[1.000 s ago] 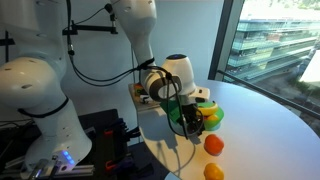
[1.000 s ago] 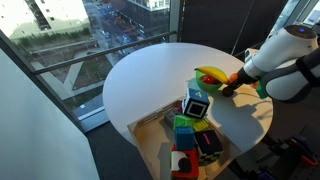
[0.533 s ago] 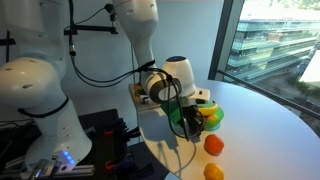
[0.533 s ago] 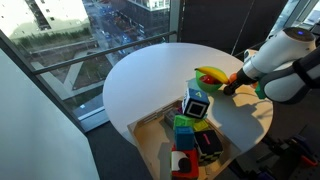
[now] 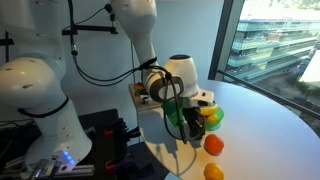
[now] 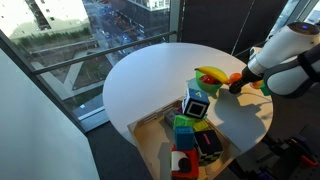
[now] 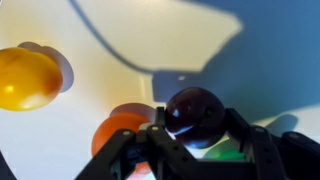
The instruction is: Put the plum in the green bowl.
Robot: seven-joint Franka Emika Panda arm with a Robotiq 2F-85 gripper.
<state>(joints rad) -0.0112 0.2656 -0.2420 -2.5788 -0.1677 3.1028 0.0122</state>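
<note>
Plum point(image 7: 195, 110) clamped tight in gripper point(image 7: 196, 120); wrist view: orange point(image 7: 118, 133) at its 8 o'clock, second orange point(image 7: 25, 78) at 9.

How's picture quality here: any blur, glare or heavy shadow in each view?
Wrist view: the tool in the foreground is soft and dark, the plum it grips shows a small highlight, and a broad shadow covers the table at upper right. Both exterior views: low-resolution, the white table washed bright by daylight.
</note>
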